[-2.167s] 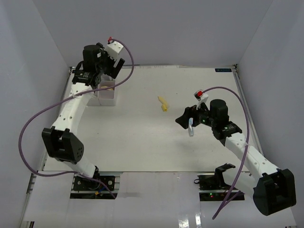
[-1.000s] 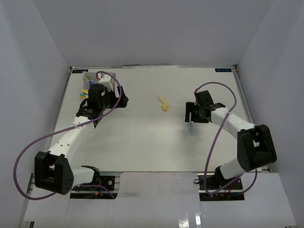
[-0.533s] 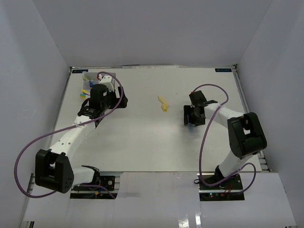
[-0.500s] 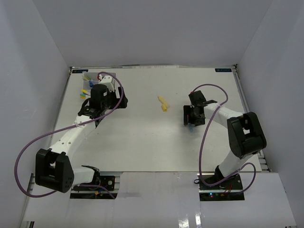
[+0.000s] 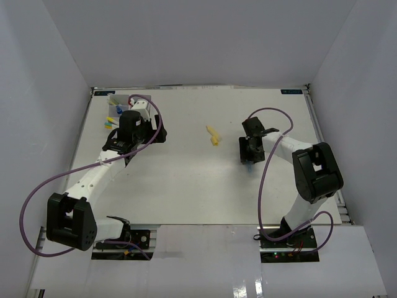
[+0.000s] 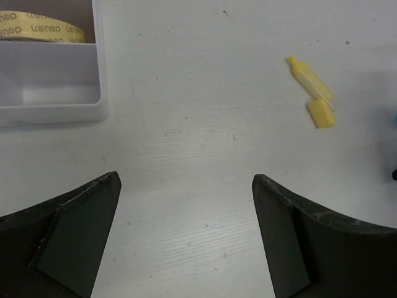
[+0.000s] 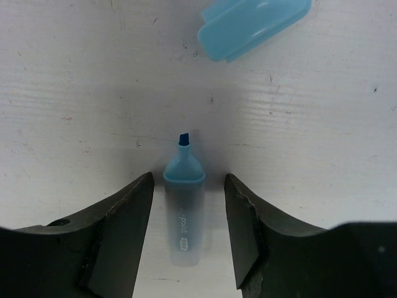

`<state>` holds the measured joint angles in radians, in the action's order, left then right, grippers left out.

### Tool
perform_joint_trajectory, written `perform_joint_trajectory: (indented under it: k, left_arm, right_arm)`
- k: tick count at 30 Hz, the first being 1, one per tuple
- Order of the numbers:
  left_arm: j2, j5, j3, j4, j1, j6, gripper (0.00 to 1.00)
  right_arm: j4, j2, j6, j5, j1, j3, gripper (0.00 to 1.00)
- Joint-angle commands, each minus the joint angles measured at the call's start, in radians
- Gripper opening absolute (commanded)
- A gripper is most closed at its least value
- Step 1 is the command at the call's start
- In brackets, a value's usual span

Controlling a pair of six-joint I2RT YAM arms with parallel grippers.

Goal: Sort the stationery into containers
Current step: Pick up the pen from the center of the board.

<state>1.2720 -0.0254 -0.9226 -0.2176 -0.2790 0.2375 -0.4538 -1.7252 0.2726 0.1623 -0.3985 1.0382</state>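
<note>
A white table (image 5: pixel 186 192) fills the scene, walled in by pale panels. The left arm (image 5: pixel 93 177) reaches toward the far-left corner, and the right arm (image 5: pixel 310 171) folds back toward the middle right of the table.

A white organizer tray (image 5: pixel 112 99) sits in the far-left corner, with yellow, green and blue pieces showing in it. In the left wrist view, one tray compartment holds a tan roll of tape (image 6: pixel 37 31).

The left gripper (image 6: pixel 186 205) hangs over bare table just near of the tray, its claw spread wide with nothing between the fingers. The right gripper (image 7: pixel 186 223) is down at the table, its claw set fairly narrow around a light blue highlighter (image 7: pixel 184 205). A sliver of table shows on each side of the barrel, so neither pad touches it.

The highlighter lies flat and uncapped, chisel tip pointing away from the wrist. Its light blue cap (image 7: pixel 251 23) lies apart, beyond the tip.

A yellow highlighter (image 5: pixel 212 131) lies mid-table between the arms, with its yellow cap (image 6: pixel 322 114) just beside it.
</note>
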Motion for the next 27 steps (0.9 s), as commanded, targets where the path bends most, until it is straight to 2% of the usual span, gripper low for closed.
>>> perform_joint_trajectory:
  k: [1, 3, 4, 9, 10, 13, 14, 16, 21, 23, 27]
  left_arm:
    - [-0.002, 0.010, -0.007, -0.014, -0.005, 0.003, 0.98]
    - [0.004, 0.012, -0.010, -0.019, -0.005, 0.005, 0.98]
    - [0.004, 0.010, -0.012, -0.020, -0.005, 0.006, 0.98]
    - [0.010, 0.007, -0.012, -0.022, -0.005, 0.014, 0.98]
    - [0.012, 0.001, -0.012, -0.022, -0.005, 0.016, 0.98]
    - [0.016, -0.027, -0.010, -0.022, -0.005, 0.032, 0.98]
    - [0.015, -0.037, -0.013, -0.020, -0.005, 0.045, 0.98]
    - [0.015, -0.082, -0.015, -0.017, -0.005, 0.083, 0.98]
    - [0.020, -0.214, -0.009, 0.000, -0.005, 0.144, 0.98]
    - [0.017, -0.282, -0.007, 0.000, -0.005, 0.178, 0.98]
    - [-0.011, -0.425, 0.031, 0.066, -0.022, 0.201, 0.98]
  right_arm:
    - [0.009, -0.030, -0.015, 0.003, -0.010, 0.016, 0.55]
    - [0.004, -0.030, -0.018, 0.002, -0.011, 0.020, 0.54]
    - [0.004, -0.033, -0.019, 0.002, -0.013, 0.023, 0.49]
    - [0.004, -0.037, -0.021, -0.004, -0.017, 0.034, 0.48]
    - [0.004, -0.039, -0.019, -0.006, -0.020, 0.037, 0.42]
    - [0.009, -0.033, -0.019, -0.003, -0.023, 0.040, 0.38]
    - [0.012, -0.030, -0.018, 0.000, -0.025, 0.040, 0.34]
    - [0.021, -0.020, -0.016, 0.000, -0.031, 0.042, 0.27]
    - [0.015, -0.005, -0.018, -0.003, -0.042, 0.056, 0.25]
    - [0.023, 0.015, -0.021, -0.007, -0.051, 0.059, 0.21]
    - [0.108, 0.142, -0.026, -0.088, -0.092, 0.063, 0.20]
